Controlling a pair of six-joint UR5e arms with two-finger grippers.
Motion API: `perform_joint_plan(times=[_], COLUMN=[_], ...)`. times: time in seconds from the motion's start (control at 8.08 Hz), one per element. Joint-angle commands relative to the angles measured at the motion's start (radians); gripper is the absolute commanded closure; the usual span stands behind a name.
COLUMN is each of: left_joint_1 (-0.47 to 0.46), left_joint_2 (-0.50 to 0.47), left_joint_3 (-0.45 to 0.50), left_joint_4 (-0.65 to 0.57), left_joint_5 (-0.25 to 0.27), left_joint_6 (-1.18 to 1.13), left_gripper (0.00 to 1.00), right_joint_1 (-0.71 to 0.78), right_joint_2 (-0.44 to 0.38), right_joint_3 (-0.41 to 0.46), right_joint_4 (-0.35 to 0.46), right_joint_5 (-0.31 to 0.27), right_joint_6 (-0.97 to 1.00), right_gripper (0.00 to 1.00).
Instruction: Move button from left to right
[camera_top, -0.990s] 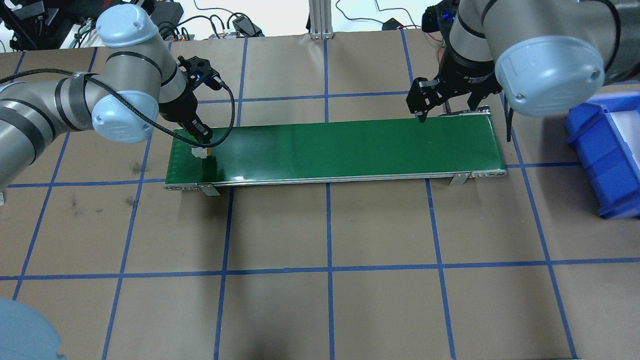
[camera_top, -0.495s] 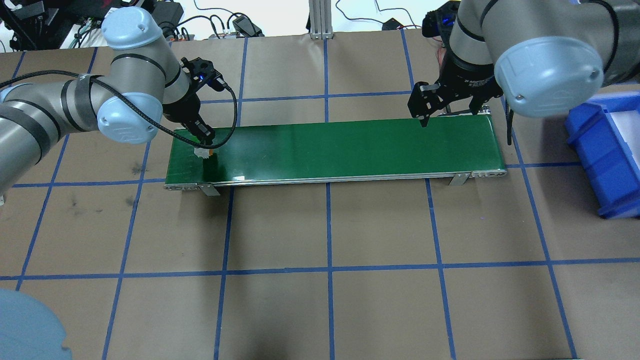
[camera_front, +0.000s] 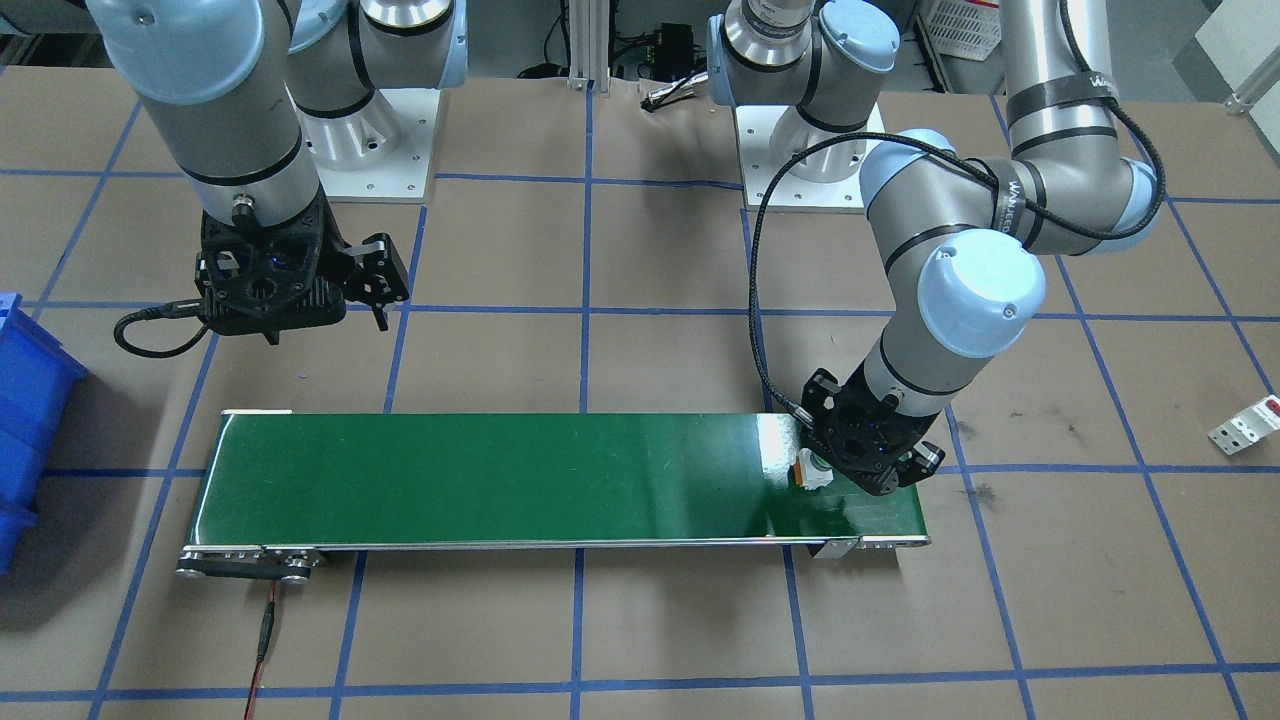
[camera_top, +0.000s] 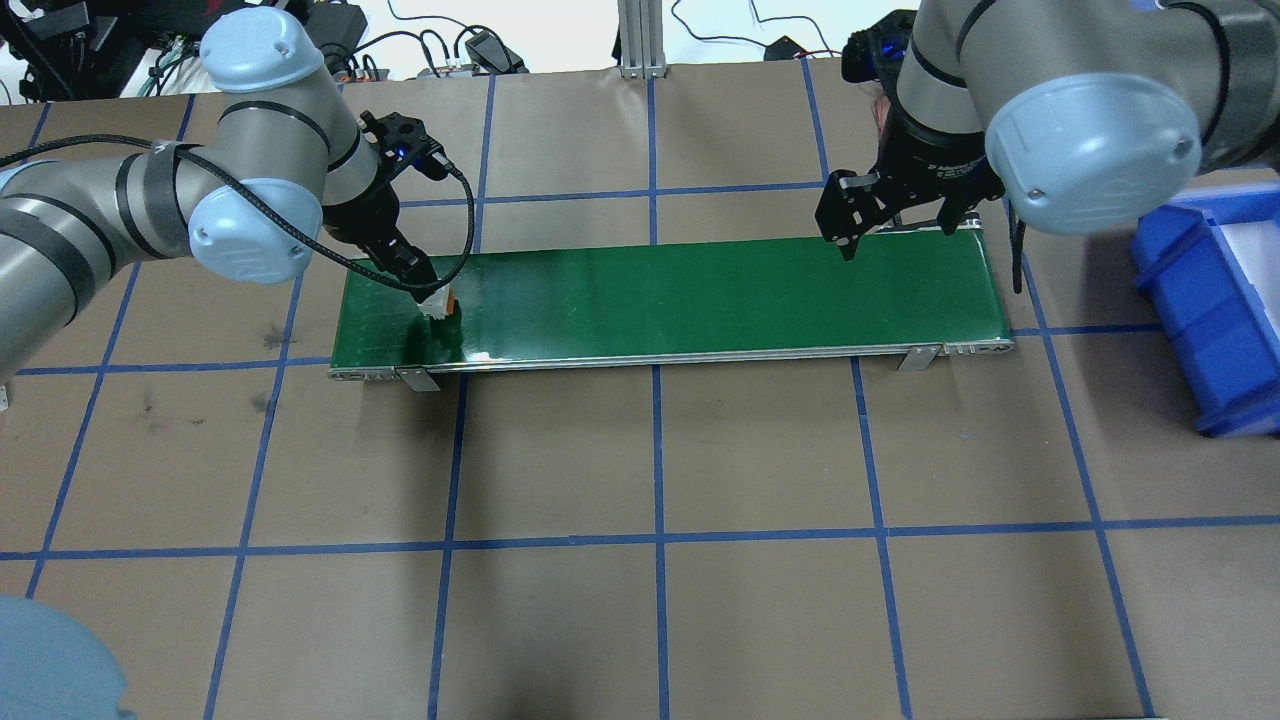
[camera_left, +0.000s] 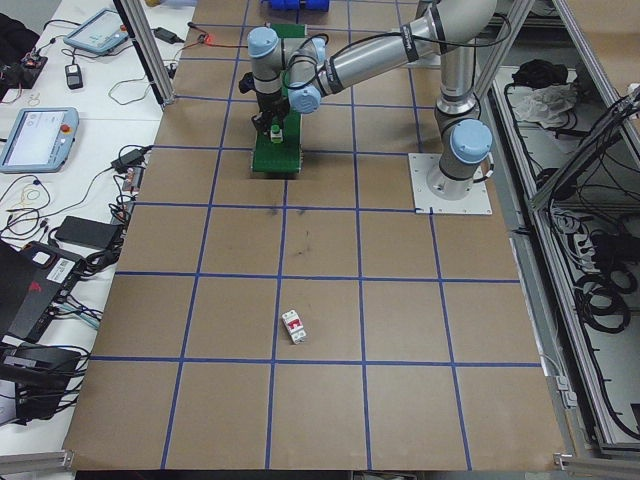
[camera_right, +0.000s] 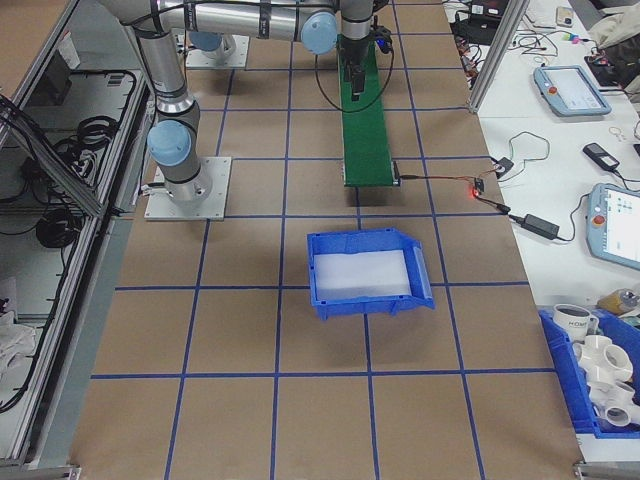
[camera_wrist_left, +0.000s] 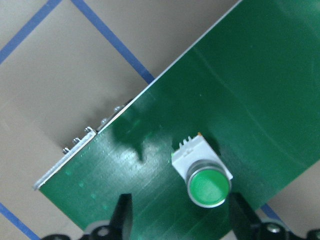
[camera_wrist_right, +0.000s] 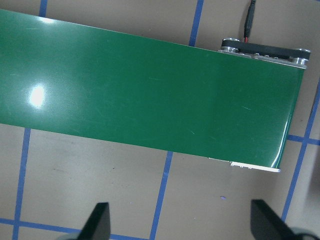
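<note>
Bright even light, glare on belt (camera_front: 500, 480)

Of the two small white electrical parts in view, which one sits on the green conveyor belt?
The green-capped white push-button, at the belt's end beneath the open left gripper. The other part, a white rectangular block with a red mark, lies on the brown table well away from the belt.

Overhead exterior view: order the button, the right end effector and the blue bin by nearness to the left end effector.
1. Button, on the green belt's left end, just under the left end effector.
2. Right end effector, over the belt's far right end.
3. Blue bin, at the right edge.
</note>
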Motion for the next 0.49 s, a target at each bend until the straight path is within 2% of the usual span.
perform_joint_plan(times=[0.0,0.12,0.25,0.37], left_joint_1=[-0.002,-0.002,0.0,0.0], left_joint_2=[0.065,0.108,0.146,0.173], left_joint_3=[0.009,0.012,0.019,0.03], left_joint_4=[-0.161,-0.221,-0.269,-0.281], left_joint_5=[-0.01,-0.017,-0.034,-0.051], left_joint_6=[-0.007,-0.01,-0.042,-0.172], left_gripper=[0.0,0.0,0.0,0.0], right_joint_1=[0.0,0.0,0.0,0.0], right_joint_2=[0.002,0.004,0.005,0.007], right_joint_3=[0.0,0.003,0.005,0.003], right_joint_4=[0.005,0.025,0.08,0.071], right_joint_5=[-0.002,-0.002,0.017,0.02], right_joint_6=[-0.033,-0.032,-0.027,-0.023], right_gripper=[0.0,0.0,0.0,0.0])
